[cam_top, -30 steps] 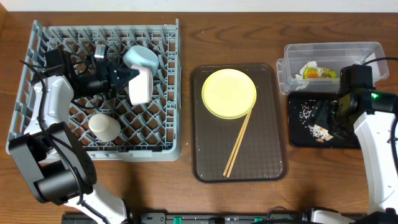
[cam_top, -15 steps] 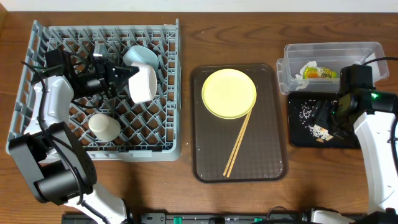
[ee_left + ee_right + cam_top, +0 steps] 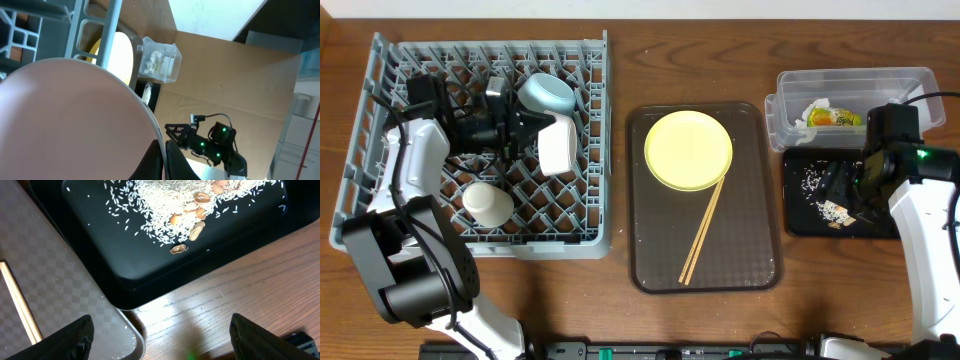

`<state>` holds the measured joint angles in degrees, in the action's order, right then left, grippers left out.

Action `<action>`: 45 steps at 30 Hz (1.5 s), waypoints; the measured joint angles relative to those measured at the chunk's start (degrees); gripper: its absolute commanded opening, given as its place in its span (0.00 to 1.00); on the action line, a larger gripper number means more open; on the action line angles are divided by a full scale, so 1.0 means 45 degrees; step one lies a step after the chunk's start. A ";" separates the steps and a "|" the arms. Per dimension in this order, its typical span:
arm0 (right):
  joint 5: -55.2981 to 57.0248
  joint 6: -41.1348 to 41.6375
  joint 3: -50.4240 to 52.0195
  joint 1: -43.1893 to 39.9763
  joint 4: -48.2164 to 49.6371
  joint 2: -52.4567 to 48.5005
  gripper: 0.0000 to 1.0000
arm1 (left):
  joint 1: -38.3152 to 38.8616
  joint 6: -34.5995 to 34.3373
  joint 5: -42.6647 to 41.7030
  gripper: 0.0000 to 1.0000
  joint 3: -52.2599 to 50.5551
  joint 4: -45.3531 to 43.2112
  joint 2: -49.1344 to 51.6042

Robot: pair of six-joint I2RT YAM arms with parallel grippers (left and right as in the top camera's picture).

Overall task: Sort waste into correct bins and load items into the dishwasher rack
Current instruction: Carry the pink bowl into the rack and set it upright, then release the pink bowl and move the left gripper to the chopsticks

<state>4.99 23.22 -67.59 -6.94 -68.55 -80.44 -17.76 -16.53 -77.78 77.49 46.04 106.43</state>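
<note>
The grey dishwasher rack (image 3: 382, 120) holds a light blue bowl (image 3: 546, 93) and a small white cup (image 3: 487, 203). My left gripper (image 3: 532, 128) is shut on the rim of the pinkish-white bowl (image 3: 558, 147), held on edge over the rack just below the blue bowl. In the left wrist view that bowl (image 3: 65, 120) fills the lower left, its rim pinched in my gripper (image 3: 163, 161). The yellow plate (image 3: 688, 149) and the chopsticks (image 3: 703, 230) lie on the brown tray (image 3: 760, 260). My right gripper (image 3: 160, 340) is open and empty over the near edge of the black tray (image 3: 150, 275).
The clear tub (image 3: 850, 85) at the back right holds the crumpled wrapper (image 3: 835, 118). Rice (image 3: 165, 205) and a few peanut pieces (image 3: 196, 230) lie in the black tray. The brown tray's edge (image 3: 50, 280) sits just left of it, right against it.
My left gripper has carried the pinkish-white bowl a little to the right and nearer across the rack, turning it. The right arm has not moved.
</note>
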 measured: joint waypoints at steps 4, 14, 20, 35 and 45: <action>0.0000 -0.0005 0.0000 0.0000 -0.0005 0.0000 0.85 | -0.0019 -0.0447 0.0141 0.06 0.0000 -0.0063 0.0000; 0.0000 -0.0005 0.0000 0.0000 -0.0015 0.0000 0.85 | -0.0165 -0.1093 0.0816 0.06 0.0024 -0.0209 -0.0005; 0.0000 -0.0063 0.0000 0.0000 -0.0102 0.0000 0.85 | -0.0510 -0.1141 0.2594 0.38 0.0034 -0.0219 -0.0005; -0.0005 -0.0097 0.0000 0.0000 -0.0102 0.0000 0.86 | -0.0675 -0.1180 0.5765 0.86 -0.0044 -0.0525 -0.0019; -0.0005 -0.0151 0.0000 0.0000 0.0170 0.0000 0.91 | -0.0063 -0.0597 0.9058 0.90 0.0214 -0.0971 -0.4061</action>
<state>4.97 22.55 -67.59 -6.94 -67.79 -80.44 -18.04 -19.22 -37.01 78.46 41.67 88.16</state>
